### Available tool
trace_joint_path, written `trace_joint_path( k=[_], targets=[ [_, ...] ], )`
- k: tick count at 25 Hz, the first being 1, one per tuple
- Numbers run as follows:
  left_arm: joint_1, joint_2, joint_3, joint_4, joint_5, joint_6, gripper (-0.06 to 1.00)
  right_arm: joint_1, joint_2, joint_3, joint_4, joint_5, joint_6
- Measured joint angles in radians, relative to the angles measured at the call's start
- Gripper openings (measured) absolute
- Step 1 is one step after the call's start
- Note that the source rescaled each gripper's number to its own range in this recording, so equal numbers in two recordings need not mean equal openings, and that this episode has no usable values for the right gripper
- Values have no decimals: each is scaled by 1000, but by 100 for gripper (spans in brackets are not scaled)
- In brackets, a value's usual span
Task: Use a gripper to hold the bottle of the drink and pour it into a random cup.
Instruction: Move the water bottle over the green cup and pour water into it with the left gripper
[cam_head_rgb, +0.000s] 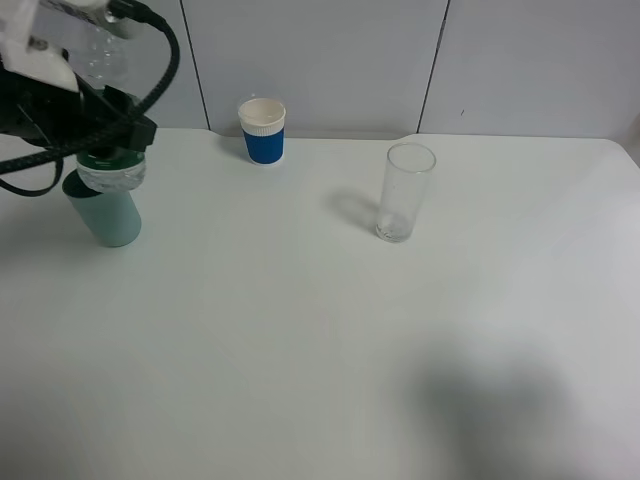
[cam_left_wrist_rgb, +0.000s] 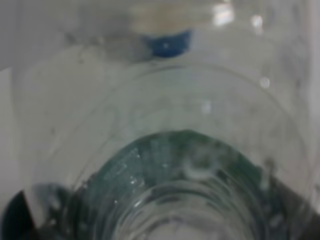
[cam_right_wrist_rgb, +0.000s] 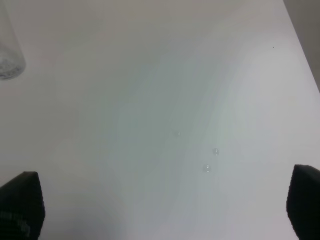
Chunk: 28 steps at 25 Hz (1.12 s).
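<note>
My left gripper (cam_head_rgb: 100, 125) is at the far left of the exterior high view, shut on the bottle of the drink (cam_head_rgb: 112, 172). The bottle is roughly upright, its base end down by the mouth of the teal-green cup (cam_head_rgb: 108, 218), which stands on the table. The bottle's dark green label (cam_head_rgb: 98, 157) shows just below the black jaws. In the left wrist view the clear bottle (cam_left_wrist_rgb: 175, 165) fills the picture and hides the jaws and the cup. My right gripper (cam_right_wrist_rgb: 162, 210) is open and empty over bare table.
A blue-and-white paper cup (cam_head_rgb: 263, 131) stands at the back near the wall. A tall clear glass (cam_head_rgb: 407, 192) stands right of centre and shows in the right wrist view (cam_right_wrist_rgb: 7, 50). A few water drops (cam_right_wrist_rgb: 210, 160) lie on the white table (cam_head_rgb: 320, 340).
</note>
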Motion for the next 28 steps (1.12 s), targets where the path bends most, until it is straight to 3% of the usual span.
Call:
trace_joint_path(
  k=[11, 18, 24, 28],
  targets=[
    [311, -69, 0, 3, 76, 0, 0, 0, 0, 0, 0, 0, 0],
    [493, -69, 2, 86, 66, 0, 0, 0, 0, 0, 0, 0, 0],
    [596, -69, 74, 160, -83, -5, 0, 0, 0, 0, 0, 0, 0],
    [651, -69, 138, 222, -194, -74, 0, 0, 0, 0, 0, 0, 0]
  ],
)
